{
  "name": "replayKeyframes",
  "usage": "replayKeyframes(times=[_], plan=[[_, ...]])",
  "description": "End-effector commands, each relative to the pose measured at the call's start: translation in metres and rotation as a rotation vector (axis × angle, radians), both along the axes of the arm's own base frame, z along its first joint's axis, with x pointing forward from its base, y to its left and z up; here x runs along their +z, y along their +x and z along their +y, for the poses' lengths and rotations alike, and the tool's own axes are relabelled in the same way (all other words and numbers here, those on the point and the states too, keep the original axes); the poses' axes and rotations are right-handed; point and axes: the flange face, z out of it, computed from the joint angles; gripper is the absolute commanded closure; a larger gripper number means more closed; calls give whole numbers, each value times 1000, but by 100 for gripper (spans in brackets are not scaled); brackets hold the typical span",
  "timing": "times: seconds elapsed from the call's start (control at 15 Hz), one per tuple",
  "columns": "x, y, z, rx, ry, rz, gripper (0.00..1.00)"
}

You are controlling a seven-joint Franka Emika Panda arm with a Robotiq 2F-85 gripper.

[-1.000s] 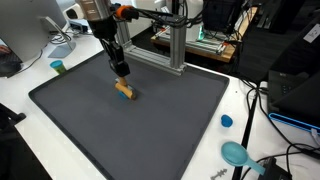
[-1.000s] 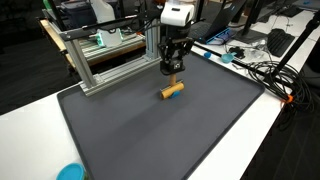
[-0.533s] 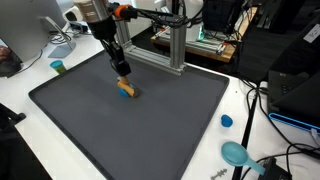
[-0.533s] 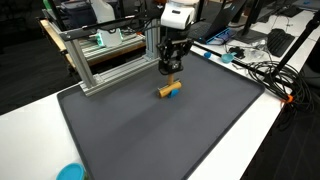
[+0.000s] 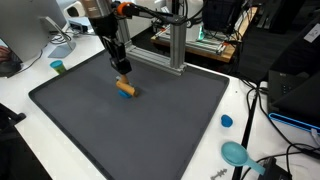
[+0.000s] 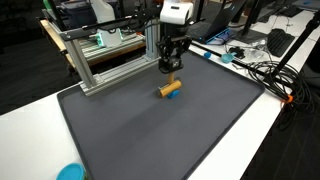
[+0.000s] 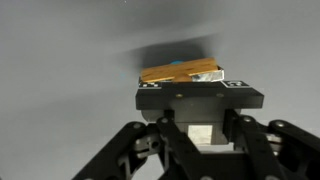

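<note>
Wrist view: 1 wooden block (image 7: 180, 72), held above the dark mat (image 5: 150, 130) in my gripper (image 6: 170, 70).

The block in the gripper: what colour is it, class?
The block is orange-tan, clearest in an exterior view.

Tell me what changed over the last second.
The claw rose slightly with the wooden block; nothing was visibly grasped or released. The dark mat and the blue lump stayed put.
</note>
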Motion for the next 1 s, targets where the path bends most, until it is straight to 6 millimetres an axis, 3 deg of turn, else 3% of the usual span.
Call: replayKeyframes(times=[0.0, 0.2, 0.33, 0.93], plan=[[63, -43, 4, 101, -28, -159, 78], [102, -55, 6, 246, -78, -202, 78], [113, -59, 11, 346, -72, -122, 78], [67, -66, 65, 694, -112, 235, 78]])
